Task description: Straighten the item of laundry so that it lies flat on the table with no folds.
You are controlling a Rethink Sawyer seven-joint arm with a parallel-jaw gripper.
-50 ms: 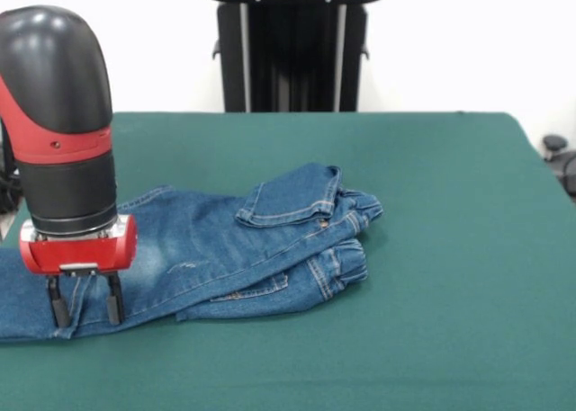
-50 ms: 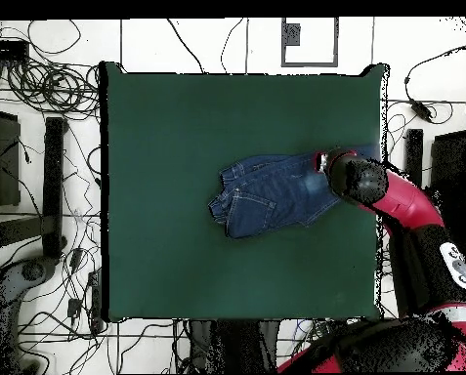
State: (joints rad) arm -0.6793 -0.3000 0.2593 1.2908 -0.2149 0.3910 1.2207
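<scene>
Blue denim jeans (image 1: 243, 249) lie bunched on the green felt table (image 1: 450, 249), waist folded. The red-black gripper (image 1: 85, 301), fingers spread, straddles a leg; flattening remains

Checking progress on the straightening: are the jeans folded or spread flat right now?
Folded. The jeans lie doubled over, waistband end bunched in layers on the table.

A large rectangular table (image 1: 432, 249) with a flat dark green felt-like top carries a single pair of small blue denim jeans (image 1: 234, 249), seen from the front and from overhead. The jeans lie rumpled rather than flat, the waist end folded over on itself with a pocket turned up, the legs stretched toward one table edge. Bare green surface surrounds the garment on the other sides.
</scene>
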